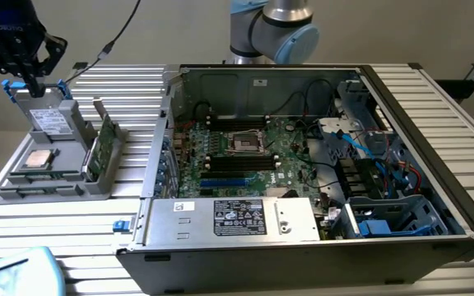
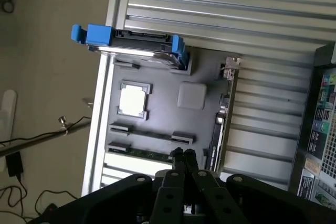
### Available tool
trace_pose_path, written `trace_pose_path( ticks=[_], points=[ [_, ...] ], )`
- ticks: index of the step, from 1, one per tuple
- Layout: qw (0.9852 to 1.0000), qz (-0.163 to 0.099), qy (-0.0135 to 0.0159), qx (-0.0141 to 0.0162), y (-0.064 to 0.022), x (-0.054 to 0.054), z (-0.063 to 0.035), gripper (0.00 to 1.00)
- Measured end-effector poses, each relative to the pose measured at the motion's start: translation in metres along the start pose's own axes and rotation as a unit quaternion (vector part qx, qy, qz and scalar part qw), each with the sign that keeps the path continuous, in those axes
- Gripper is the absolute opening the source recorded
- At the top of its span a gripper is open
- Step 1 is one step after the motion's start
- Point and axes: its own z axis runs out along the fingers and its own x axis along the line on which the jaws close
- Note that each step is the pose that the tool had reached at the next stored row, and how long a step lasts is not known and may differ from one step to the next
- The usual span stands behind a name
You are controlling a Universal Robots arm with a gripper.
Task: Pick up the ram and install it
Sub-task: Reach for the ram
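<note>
Soft, even light fills the scene; the slatted metal table [image 1: 64, 225] gleams palely, the computer case [image 1: 258, 86] interior is dimmer, the processor chip [image 2: 132, 99] glares white.

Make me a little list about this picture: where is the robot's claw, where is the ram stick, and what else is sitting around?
gripper: shut, holding nothing, hovering over the grey tray
grey tray: on the table, on the exterior view's left of the computer case
ram: standing on edge in the tray's side slot, untouched
processor chip: lying flat in the tray
drive with blue brackets: upright at the tray's far end
computer case: open, motherboard showing
job: ram not yet picked up
</note>
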Motion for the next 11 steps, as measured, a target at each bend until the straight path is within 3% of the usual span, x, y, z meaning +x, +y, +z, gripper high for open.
trace_pose_path(
  ticks=[11],
  points=[
    [1.0, -0.004, 0.0006, 0.0033, 0.0054, 0.037, 0.0179, 0.11]
  ],
)
